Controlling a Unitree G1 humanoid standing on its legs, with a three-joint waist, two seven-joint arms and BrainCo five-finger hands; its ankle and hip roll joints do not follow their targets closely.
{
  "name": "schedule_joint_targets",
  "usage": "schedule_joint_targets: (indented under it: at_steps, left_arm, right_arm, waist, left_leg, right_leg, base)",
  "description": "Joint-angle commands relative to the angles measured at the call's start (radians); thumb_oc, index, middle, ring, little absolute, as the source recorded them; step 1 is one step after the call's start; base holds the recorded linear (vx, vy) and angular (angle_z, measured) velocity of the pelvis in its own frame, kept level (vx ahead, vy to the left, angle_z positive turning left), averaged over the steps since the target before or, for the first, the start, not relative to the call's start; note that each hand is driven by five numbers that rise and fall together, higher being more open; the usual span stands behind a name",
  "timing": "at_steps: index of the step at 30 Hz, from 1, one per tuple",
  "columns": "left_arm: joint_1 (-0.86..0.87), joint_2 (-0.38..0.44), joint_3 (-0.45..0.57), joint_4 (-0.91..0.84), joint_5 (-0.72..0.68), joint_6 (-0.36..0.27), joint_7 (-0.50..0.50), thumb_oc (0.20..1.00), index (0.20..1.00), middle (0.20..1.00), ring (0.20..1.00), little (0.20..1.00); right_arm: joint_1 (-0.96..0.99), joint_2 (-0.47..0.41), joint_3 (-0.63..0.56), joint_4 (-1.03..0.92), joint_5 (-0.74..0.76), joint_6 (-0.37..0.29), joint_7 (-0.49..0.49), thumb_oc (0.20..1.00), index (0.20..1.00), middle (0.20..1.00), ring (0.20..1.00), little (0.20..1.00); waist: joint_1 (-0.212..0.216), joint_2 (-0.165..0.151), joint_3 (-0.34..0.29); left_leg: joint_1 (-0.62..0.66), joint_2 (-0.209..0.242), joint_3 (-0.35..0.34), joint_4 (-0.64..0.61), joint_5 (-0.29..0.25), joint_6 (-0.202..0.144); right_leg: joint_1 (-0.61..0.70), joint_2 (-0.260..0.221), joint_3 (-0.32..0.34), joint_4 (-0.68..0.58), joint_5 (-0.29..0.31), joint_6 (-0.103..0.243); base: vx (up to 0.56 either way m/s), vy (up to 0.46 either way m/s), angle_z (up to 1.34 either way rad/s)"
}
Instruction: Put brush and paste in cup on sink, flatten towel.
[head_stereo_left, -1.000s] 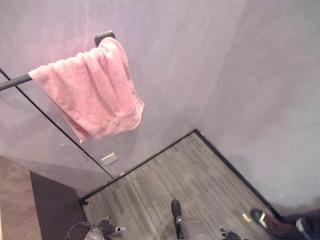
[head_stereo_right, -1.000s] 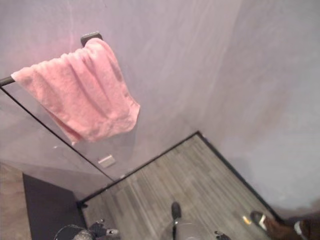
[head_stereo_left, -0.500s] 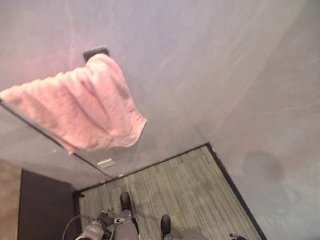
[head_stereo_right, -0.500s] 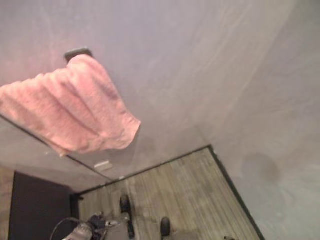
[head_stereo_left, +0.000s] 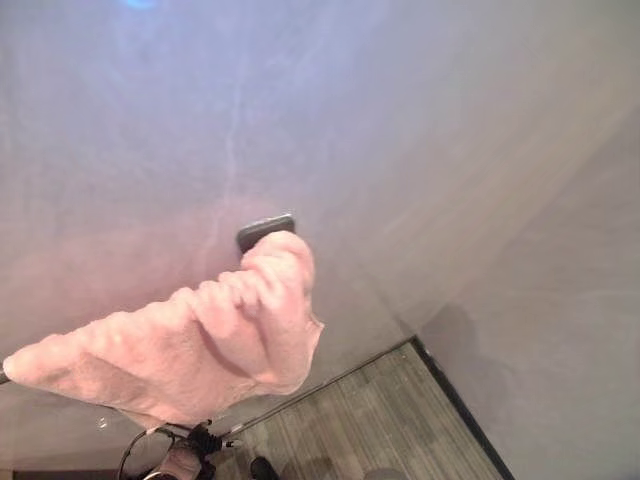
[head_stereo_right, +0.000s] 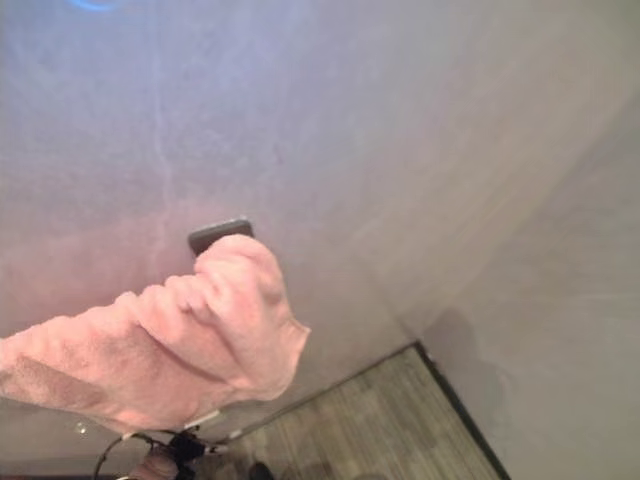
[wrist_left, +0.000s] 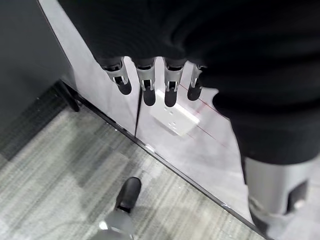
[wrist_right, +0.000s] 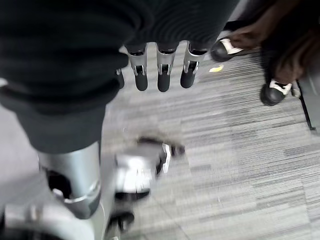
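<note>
A pink towel (head_stereo_left: 190, 350) hangs bunched and crumpled over a rail on the grey wall, its right end pushed up against the rail's dark bracket (head_stereo_left: 265, 230). The same towel (head_stereo_right: 170, 345) shows in the right eye view. My left hand (wrist_left: 145, 82) hangs low beside the wall with its fingers straight and nothing in them. My right hand (wrist_right: 162, 75) hangs over the grey floor, fingers relaxed and open, holding nothing.
A white socket plate (wrist_left: 175, 117) sits low on the wall past my left hand. A dark panel (wrist_left: 25, 65) stands beside it. A person's shoes (wrist_right: 227, 47) stand on the striped floor (wrist_right: 240, 150) near my right hand. The walls meet in a corner (head_stereo_left: 430, 335).
The whole picture has shifted: the camera has tilted up, so the towel and bracket sit lower and less floor shows. The towel itself has not moved.
</note>
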Motion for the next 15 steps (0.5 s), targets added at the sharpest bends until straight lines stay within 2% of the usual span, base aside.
schedule_joint_targets:
  at_steps: [1,2,3,4,7,8,9,11,12,14,15]
  left_arm:
    - [0.006,0.060,0.028,-0.005,0.032,-0.008,0.008,1.000,1.000,1.000,1.000,1.000]
    - [0.015,0.064,0.034,0.009,0.043,-0.002,0.006,1.000,1.000,1.000,1.000,1.000]
    - [0.017,0.067,0.033,0.014,0.048,-0.002,0.006,1.000,1.000,1.000,1.000,1.000]
    - [0.017,0.067,0.035,0.015,0.048,-0.002,0.006,1.000,1.000,1.000,1.000,1.000]
    - [0.030,0.073,0.048,0.037,0.058,0.000,0.004,1.000,1.000,1.000,1.000,1.000]
    - [0.033,0.071,0.052,0.031,0.052,-0.002,0.007,1.000,1.000,1.000,1.000,1.000]
    - [0.033,0.071,0.052,0.031,0.052,-0.002,0.007,1.000,1.000,1.000,1.000,1.000]
    - [0.031,0.073,0.056,0.031,0.051,-0.001,0.011,1.000,1.000,1.000,1.000,1.000]
    - [0.031,0.073,0.056,0.031,0.051,-0.001,0.011,1.000,1.000,1.000,1.000,1.000]
    - [0.031,0.072,0.071,0.027,0.031,-0.003,0.020,1.000,1.000,1.000,1.000,1.000]
    - [0.031,0.072,0.071,0.026,0.031,-0.003,0.020,1.000,1.000,1.000,1.000,1.000]
  right_arm:
    - [-0.023,-0.020,0.033,-0.013,0.003,-0.006,-0.019,1.000,1.000,1.000,1.000,1.000]
    - [-0.035,-0.022,0.044,-0.047,0.005,-0.009,-0.021,1.000,1.000,1.000,1.000,1.000]
    - [-0.039,-0.026,0.048,-0.048,0.005,-0.010,-0.020,1.000,1.000,1.000,1.000,1.000]
    - [-0.039,-0.026,0.049,-0.049,0.005,-0.010,-0.020,1.000,1.000,1.000,1.000,1.000]
    - [-0.046,-0.035,0.053,-0.047,-0.005,-0.012,-0.021,1.000,1.000,1.000,1.000,1.000]
    - [-0.049,-0.041,0.056,-0.037,-0.013,-0.012,-0.028,1.000,1.000,1.000,1.000,1.000]
    - [-0.049,-0.041,0.057,-0.036,-0.013,-0.012,-0.028,1.000,1.000,1.000,1.000,1.000]
    - [-0.050,-0.052,0.073,-0.020,-0.033,-0.016,-0.033,1.000,1.000,1.000,1.000,1.000]
    - [-0.050,-0.052,0.073,-0.020,-0.033,-0.016,-0.033,1.000,1.000,1.000,1.000,1.000]
    - [-0.062,-0.056,0.081,-0.009,-0.033,-0.015,-0.034,1.000,1.000,1.000,1.000,1.000]
    - [-0.062,-0.056,0.081,-0.008,-0.033,-0.015,-0.034,1.000,1.000,1.000,1.000,1.000]
  waist:
    - [-0.008,-0.019,0.002]
    - [-0.003,-0.037,0.008]
    - [-0.003,-0.037,0.003]
    - [-0.002,-0.039,0.005]
    - [0.009,-0.042,-0.003]
    - [0.021,-0.042,-0.007]
    - [0.019,-0.041,-0.008]
    - [0.043,-0.044,-0.001]
    - [0.042,-0.044,0.000]
    - [0.069,-0.043,0.011]
    - [0.066,-0.043,0.011]
  left_leg:
    - [-0.064,0.053,-0.063,0.145,-0.020,-0.144]
    - [-0.045,0.057,-0.055,0.156,-0.022,-0.147]
    - [-0.032,0.058,-0.054,0.146,-0.036,-0.156]
    - [-0.039,0.064,-0.041,0.145,-0.015,-0.151]
    - [-0.027,0.078,-0.033,0.131,-0.001,-0.164]
    - [-0.033,0.089,-0.049,0.125,0.024,-0.176]
    - [-0.035,0.089,-0.051,0.125,0.025,-0.177]
    - [-0.053,0.108,-0.102,0.112,0.059,-0.195]
    - [-0.053,0.108,-0.103,0.112,0.059,-0.195]
    - [-0.076,0.107,-0.163,0.114,0.083,-0.202]
    - [-0.077,0.107,-0.165,0.114,0.083,-0.202]
  right_leg:
    - [-0.039,0.008,0.043,-0.242,0.249,0.006]
    - [-0.024,-0.016,0.009,-0.259,0.285,0.017]
    - [-0.014,-0.010,0.010,-0.271,0.262,0.022]
    - [-0.022,-0.006,0.014,-0.271,0.276,0.018]
    - [-0.008,0.013,0.008,-0.300,0.230,0.008]
    - [0.002,0.029,0.005,-0.303,0.206,-0.009]
    - [0.001,0.030,0.003,-0.302,0.206,-0.009]
    - [0.022,0.059,-0.024,-0.312,0.166,-0.039]
    - [0.022,0.059,-0.025,-0.312,0.166,-0.039]
    - [0.029,0.076,-0.042,-0.324,0.156,-0.054]
    - [0.030,0.076,-0.044,-0.324,0.156,-0.055]
  base:
    - [0.07,-0.015,0.19]
    - [0.10,-0.013,0.31]
    - [0.04,-0.045,0.35]
    - [0.03,-0.032,0.19]
    - [0.04,-0.100,-0.17]
    - [0.06,-0.117,-0.09]
    - [0.04,-0.212,0.06]
    - [0.02,-0.229,0.18]
    - [0.02,-0.207,0.44]
    - [-0.01,-0.161,0.49]
    - [-0.01,-0.057,0.27]
